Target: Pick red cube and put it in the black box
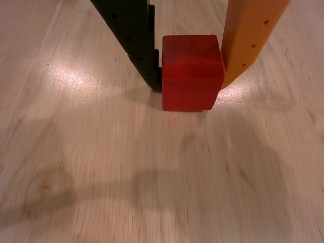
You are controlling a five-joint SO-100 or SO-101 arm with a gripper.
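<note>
Red cube (192, 71) sits between the fingers of the hand (191, 85), clenched on both its sides, on the table (152, 177). This looks like the pick step; next, lift it straight up.

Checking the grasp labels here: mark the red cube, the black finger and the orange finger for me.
red cube (192, 71), wrist view, front face.
black finger (135, 38), wrist view, lower shaft left of cube.
orange finger (248, 38), wrist view, mid shaft right of cube.
</note>
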